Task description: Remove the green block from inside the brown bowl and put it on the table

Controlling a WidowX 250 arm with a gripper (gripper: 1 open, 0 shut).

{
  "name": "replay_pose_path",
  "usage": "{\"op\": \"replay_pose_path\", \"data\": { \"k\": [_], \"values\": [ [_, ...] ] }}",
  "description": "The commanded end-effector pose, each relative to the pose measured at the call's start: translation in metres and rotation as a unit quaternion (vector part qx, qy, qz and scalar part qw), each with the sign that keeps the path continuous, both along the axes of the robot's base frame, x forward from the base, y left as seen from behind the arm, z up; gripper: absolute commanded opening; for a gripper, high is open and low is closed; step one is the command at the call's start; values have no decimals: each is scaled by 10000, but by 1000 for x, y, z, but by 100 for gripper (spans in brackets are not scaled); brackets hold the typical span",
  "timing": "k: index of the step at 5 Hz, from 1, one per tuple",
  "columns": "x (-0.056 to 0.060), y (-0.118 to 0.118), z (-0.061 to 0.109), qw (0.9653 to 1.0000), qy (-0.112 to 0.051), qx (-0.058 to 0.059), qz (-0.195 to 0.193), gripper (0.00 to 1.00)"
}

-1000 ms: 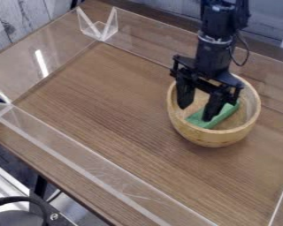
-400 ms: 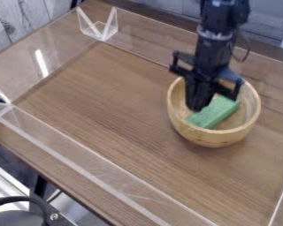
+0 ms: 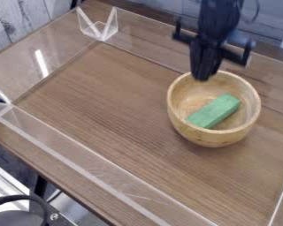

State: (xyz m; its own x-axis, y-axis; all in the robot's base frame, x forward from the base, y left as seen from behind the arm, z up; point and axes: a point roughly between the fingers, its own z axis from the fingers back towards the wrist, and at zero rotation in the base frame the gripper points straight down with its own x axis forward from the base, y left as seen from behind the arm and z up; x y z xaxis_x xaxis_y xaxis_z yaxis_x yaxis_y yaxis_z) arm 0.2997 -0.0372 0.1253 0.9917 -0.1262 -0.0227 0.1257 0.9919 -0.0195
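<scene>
My gripper (image 3: pixel 202 74) hangs closed and empty above the brown bowl (image 3: pixel 179 119), where the green block (image 3: pixel 214 111), seemingly light and rigid, invites pinching across its narrow width.

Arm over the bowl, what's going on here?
A single arm has just let go of the green block inside the brown bowl and is lifting away. Right now the gripper hangs above the bowl's far rim, shut and empty. The block lies flat inside the bowl, clear of the gripper. So the block is in the bowl now; nothing has been placed on the table.
</scene>
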Motion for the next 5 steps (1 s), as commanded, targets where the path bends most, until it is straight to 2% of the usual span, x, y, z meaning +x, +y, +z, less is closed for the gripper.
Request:
{"op": "replay_pose_path", "data": {
  "k": [1, 2, 5],
  "values": [
    [10, 3, 40, 9986, -516, -66, 52, 0],
    [11, 4, 39, 9985, -534, -115, 33, 0],
    [16, 0, 24, 9988, -457, -183, -40, 0]
  ]
}}
